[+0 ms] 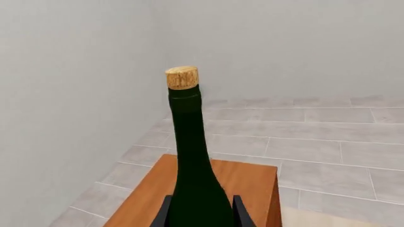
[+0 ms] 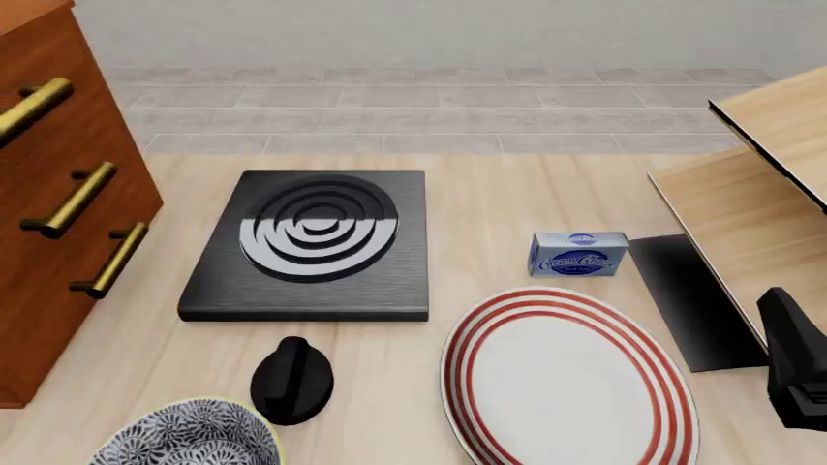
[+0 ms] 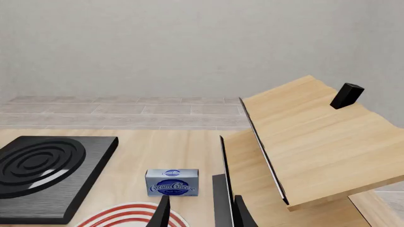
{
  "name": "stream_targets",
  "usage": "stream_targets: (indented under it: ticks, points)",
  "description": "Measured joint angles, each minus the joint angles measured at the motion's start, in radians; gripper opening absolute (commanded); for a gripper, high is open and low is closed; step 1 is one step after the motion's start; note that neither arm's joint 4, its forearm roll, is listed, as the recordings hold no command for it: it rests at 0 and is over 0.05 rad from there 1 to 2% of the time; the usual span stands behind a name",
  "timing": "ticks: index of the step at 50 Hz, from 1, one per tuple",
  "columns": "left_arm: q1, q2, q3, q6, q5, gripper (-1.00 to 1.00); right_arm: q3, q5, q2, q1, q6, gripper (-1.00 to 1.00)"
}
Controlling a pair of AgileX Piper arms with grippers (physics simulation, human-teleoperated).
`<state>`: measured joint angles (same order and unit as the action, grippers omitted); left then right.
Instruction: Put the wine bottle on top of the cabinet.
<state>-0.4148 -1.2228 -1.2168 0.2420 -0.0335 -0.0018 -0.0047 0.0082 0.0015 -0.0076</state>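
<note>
In the left wrist view the wine bottle (image 1: 189, 156), dark green with a tan cork, stands upright between the two dark fingers (image 1: 165, 213) of my left gripper (image 1: 202, 216), which is shut on its body. The reddish-brown top of the cabinet (image 1: 246, 182) lies right behind and below the bottle; the bottle's base is out of the picture. The front view shows only the cabinet (image 2: 65, 223) with brass handles at the far left, not the bottle or the left gripper. My right gripper (image 3: 202, 217) is open and empty, low at the table's right (image 2: 795, 373).
A black burner plate (image 2: 310, 242) sits mid-table, with a blue cream cheese box (image 2: 578, 254) to its right, and a red-striped plate, a black knob-shaped object (image 2: 290, 380) and a patterned bowl (image 2: 188, 436) nearer me. A pale shelf unit (image 2: 762, 194) with black edging stands at the right.
</note>
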Motion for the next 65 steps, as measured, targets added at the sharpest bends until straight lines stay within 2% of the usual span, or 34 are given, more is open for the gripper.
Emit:
stream_targets:
  ticks: [14, 32, 33, 49, 65]
  points:
    - [-0.065, -0.046, 0.031, 0.026, 0.053, -1.00, 0.000, 0.000, 0.000, 0.000, 0.000, 1.00]
    - [-0.089, -0.061, 0.046, 0.041, 0.110, -1.00, 0.000, 0.000, 0.000, 0.000, 0.000, 1.00]
    - [-0.090, -0.060, 0.049, 0.041, 0.113, 1.00, 0.000, 0.000, 0.000, 0.000, 0.000, 1.00]
    - [-0.091, -0.050, 0.069, 0.067, 0.111, 1.00, 0.000, 0.000, 0.000, 0.000, 0.000, 1.00]
    - [-0.071, 0.029, 0.078, 0.057, 0.062, 1.00, 0.000, 0.000, 0.000, 0.000, 0.000, 1.00]
